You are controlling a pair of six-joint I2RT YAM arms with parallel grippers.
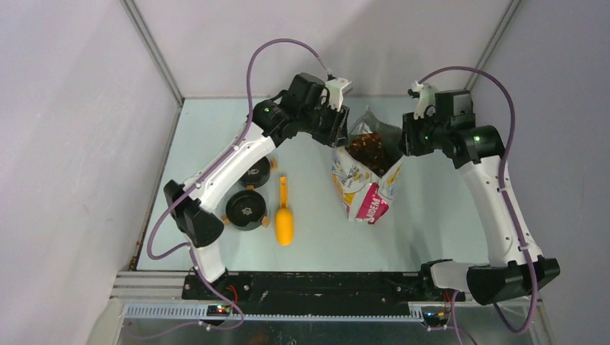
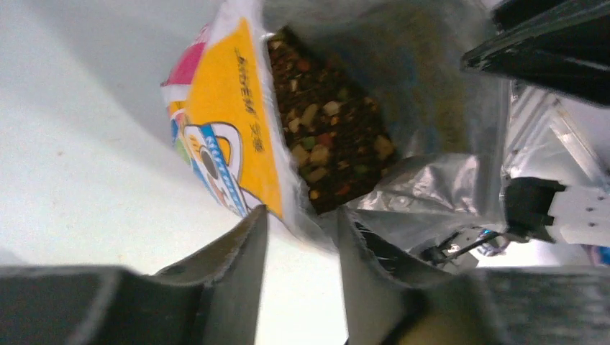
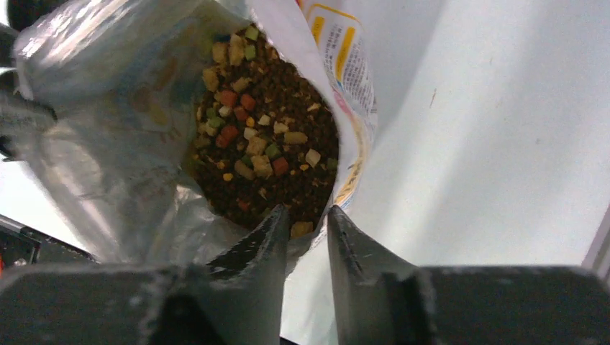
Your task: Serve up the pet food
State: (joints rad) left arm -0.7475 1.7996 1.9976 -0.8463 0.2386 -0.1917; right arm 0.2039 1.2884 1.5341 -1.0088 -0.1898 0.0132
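The pet food (image 1: 367,147) is a heap of brown, tan and coloured kibble inside the open printed bag (image 1: 360,190), which stands at the table's middle. My left gripper (image 1: 338,133) is at the bag's left rim. In the left wrist view the left gripper (image 2: 298,212) is open, its jaws astride the bag's rim (image 2: 302,223), with the kibble (image 2: 327,140) beyond. My right gripper (image 1: 404,144) is at the bag's right rim. In the right wrist view the right gripper (image 3: 309,208) is slightly open astride the bag's rim (image 3: 345,180), just over the kibble (image 3: 262,136).
An orange scoop (image 1: 284,215) lies on the table left of the bag. Two black round bowls (image 1: 248,208) (image 1: 257,171) sit further left, partly under the left arm. Grey walls close in the table on both sides.
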